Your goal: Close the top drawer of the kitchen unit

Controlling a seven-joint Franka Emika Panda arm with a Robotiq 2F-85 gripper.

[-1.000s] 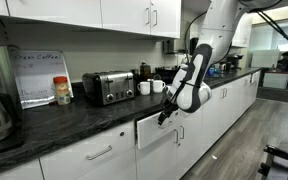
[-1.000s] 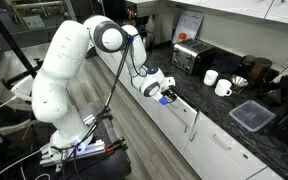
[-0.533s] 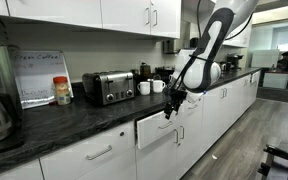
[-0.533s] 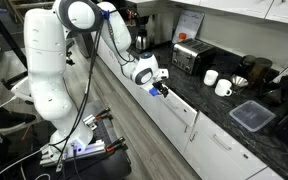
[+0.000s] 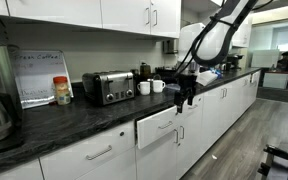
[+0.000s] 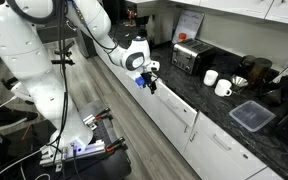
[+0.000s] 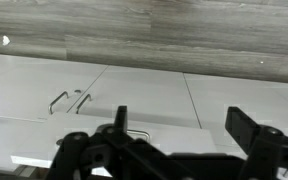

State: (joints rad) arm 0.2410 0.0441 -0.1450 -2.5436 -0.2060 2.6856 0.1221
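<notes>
Top drawer point(image 5: 159, 128) below the countertop point(image 5: 64, 118)
Toaster point(image 5: 109, 87) on the countertop, upper left of it; gripper point(image 5: 187, 101) just beside its upper right corner.

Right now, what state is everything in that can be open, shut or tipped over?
Top drawer: ajar, front standing proud of the kitchen unit.
Gripper: fingers open, holding nothing.
Wall cupboard doors: shut.
Mugs: upright.

Grey plank floor point(image 5: 246, 140), white wall cupboards point(image 5: 74, 10)
</notes>
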